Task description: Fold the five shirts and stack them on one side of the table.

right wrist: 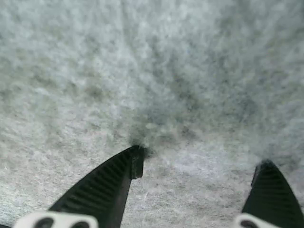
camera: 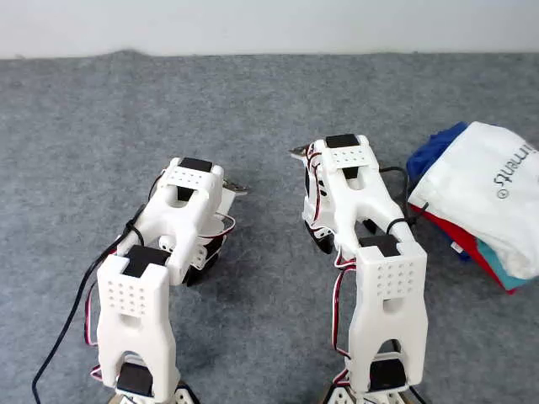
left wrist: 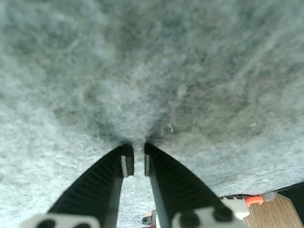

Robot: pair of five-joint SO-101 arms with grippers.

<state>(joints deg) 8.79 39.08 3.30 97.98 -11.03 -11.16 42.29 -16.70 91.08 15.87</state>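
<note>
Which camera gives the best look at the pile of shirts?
The high view: the shirt pile lies at the frame's right edge, white on top of red and blue. Both wrist views face grey felt instead.

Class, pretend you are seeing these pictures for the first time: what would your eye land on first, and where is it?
The stack of shirts at the right edge of the high view stands out, a white shirt on top of red and blue ones. One white arm and a second white arm sit side by side over the grey felt table. The left tool is shut and the right tool open, both empty.
</note>
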